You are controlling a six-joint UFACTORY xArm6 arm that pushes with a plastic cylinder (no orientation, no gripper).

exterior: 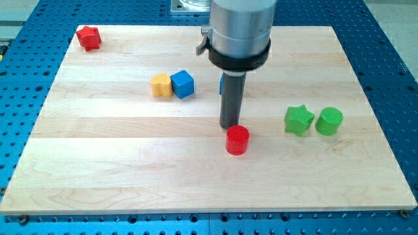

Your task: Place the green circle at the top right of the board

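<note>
The green circle [329, 121] sits on the wooden board [117, 170] at the view's right, about mid-height, touching or nearly touching the green star [299, 120] on its left. My tip [228, 126] is near the board's centre, well to the left of the green circle. It stands just above and to the left of the red cylinder [237, 140], close to or touching it.
A yellow block [160, 85] and a blue cube [183, 84] sit side by side left of centre. A red star-shaped block [89, 38] lies at the top left corner. A blue block [222, 83] is mostly hidden behind the rod.
</note>
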